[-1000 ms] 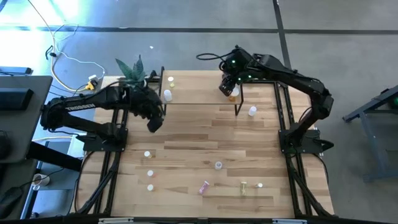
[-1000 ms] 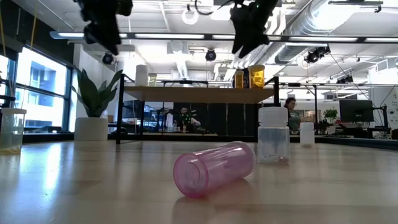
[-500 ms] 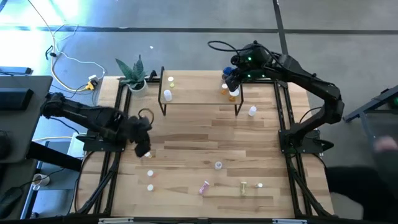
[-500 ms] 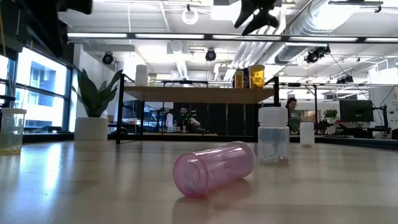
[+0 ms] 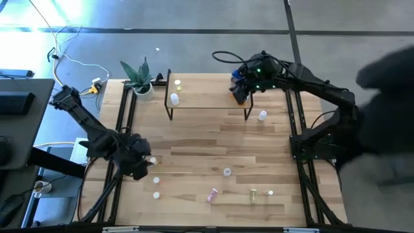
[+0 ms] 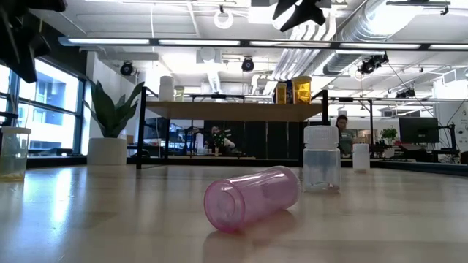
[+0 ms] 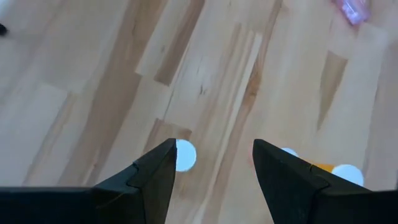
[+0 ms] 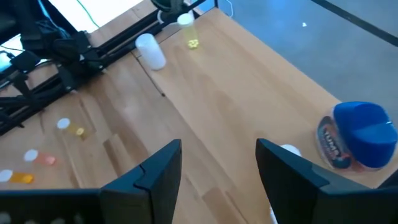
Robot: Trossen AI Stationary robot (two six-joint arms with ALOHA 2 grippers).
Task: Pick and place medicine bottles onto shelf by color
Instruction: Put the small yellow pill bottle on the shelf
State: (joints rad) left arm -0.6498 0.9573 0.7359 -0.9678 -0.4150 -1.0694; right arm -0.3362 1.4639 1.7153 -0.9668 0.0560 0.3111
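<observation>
Left gripper (image 7: 211, 168) spread, empty, low over the table's left side above a white-capped bottle (image 7: 184, 155). Right gripper (image 8: 217, 165) spread, empty, above the shelf (image 5: 207, 96) by the blue-capped bottle (image 8: 357, 135).

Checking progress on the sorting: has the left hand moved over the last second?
Yes. In the high view the left hand has left the shelf and plant and come toward the table's near left.
</observation>
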